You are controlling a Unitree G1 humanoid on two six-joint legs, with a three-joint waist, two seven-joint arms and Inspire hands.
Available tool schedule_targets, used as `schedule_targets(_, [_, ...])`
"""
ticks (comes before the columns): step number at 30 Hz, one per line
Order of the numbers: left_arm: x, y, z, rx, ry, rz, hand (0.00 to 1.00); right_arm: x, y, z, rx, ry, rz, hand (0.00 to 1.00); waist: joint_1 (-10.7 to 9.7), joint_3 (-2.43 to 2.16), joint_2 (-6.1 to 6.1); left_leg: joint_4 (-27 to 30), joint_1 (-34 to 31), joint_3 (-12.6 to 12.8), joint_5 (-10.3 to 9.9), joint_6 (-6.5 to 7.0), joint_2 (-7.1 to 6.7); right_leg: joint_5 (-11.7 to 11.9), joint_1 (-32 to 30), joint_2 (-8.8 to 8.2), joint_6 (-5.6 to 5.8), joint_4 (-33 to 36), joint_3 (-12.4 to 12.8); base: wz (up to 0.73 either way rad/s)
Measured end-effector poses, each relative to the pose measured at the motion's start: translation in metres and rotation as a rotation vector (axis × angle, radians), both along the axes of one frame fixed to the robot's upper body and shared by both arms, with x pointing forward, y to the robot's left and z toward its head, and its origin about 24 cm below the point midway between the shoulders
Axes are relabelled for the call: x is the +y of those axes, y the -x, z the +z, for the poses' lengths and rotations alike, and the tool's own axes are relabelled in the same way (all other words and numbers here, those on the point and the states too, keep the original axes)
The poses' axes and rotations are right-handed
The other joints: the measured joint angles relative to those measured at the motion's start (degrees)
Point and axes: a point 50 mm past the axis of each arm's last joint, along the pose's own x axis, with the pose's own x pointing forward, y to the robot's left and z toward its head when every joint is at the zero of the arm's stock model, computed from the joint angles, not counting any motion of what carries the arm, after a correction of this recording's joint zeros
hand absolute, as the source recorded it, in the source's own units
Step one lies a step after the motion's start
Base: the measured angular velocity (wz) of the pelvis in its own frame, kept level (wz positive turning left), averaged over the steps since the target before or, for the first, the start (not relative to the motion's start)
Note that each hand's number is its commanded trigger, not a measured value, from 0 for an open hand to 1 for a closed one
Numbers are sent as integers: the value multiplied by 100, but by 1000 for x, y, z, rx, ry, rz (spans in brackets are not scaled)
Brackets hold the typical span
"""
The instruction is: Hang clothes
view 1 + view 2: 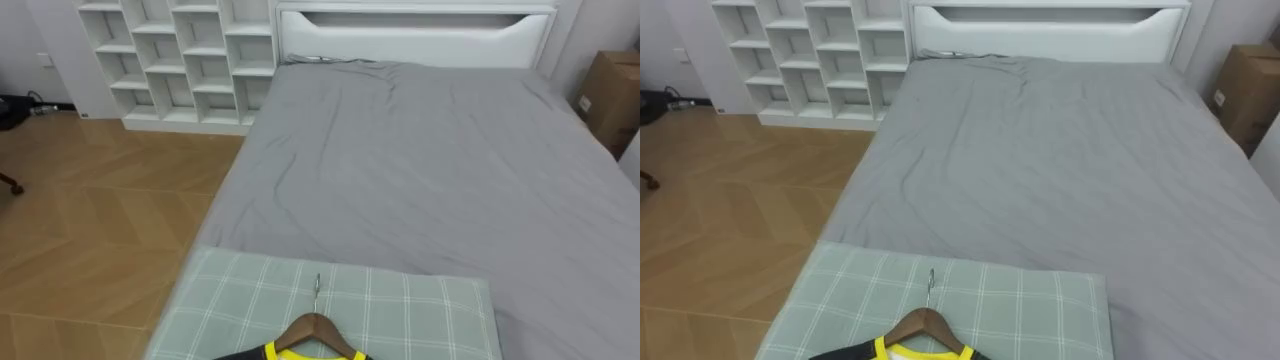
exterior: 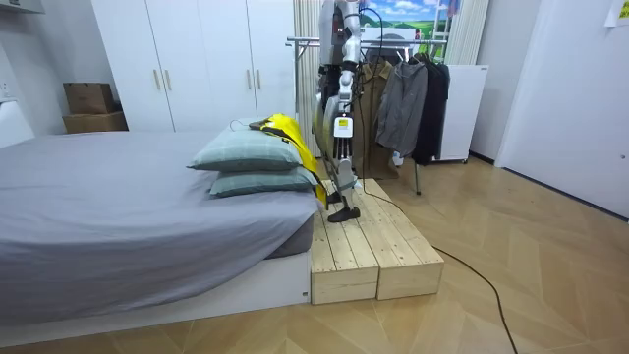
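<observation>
Hang clothes: pick-up stage, judged from the layout. The yellow-and-black garment (image 1: 300,352) lies on its wooden hanger (image 1: 318,330) on top of the upper checked pillow (image 1: 400,310), at the near end of the grey bed (image 1: 420,170). The metal hook (image 1: 317,288) lies flat on the pillow and points towards the headboard (image 1: 410,35). In the room view the robot stands on the wooden platform (image 2: 364,246) just beside the stacked pillows. Its left hand (image 2: 341,126) hangs at its side. Whether the fingers are spread or pressed together cannot be told at this range, but they are not pinching anything. The garment is apart from the fingers, at about their height and on their bed side, and part of it drapes down over the pillow edge below them. The clothes rack (image 2: 393,44), already carrying dark garments, stands on the opposite side of the fingers, away from the bed. To do the step well, the fingers probably need to come forward over the pillow and curl round the hanger's wooden neck just below the hook. Cloth alone is a poor hold, because the shirt may slide off its hanger. A straight lift should clear the draped part before any turn. The hook should stay free and upright so that it can catch the rack's rail.
</observation>
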Motion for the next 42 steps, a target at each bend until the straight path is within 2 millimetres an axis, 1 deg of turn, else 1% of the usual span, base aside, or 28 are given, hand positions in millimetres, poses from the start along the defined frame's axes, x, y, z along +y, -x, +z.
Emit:
schedule_targets(15, [-1,2,0,18,-10,-25,0,0,2,0,16,-6,7,0,-3,1,-16,2,5,30,0,0,3,0,7,5,0,11,50,-1])
schedule_targets(25, [-2,8,-1,38,-10,-37,0,3,6,-1,47,-27,74,0,5,-1,-51,6,5,37,0,1,4,0,10,6,0,17,70,0])
schedule_targets(34, [-2,10,-1,51,-11,-34,0,5,9,-1,74,-48,73,0,13,19,-113,83,2,34,-3,1,8,0,2,8,0,28,70,0])
schedule_targets(42, [-2,11,-1,59,-10,-31,0,5,10,-1,84,-46,70,0,19,17,-107,94,4,36,-4,2,11,0,-36,12,0,93,85,0])
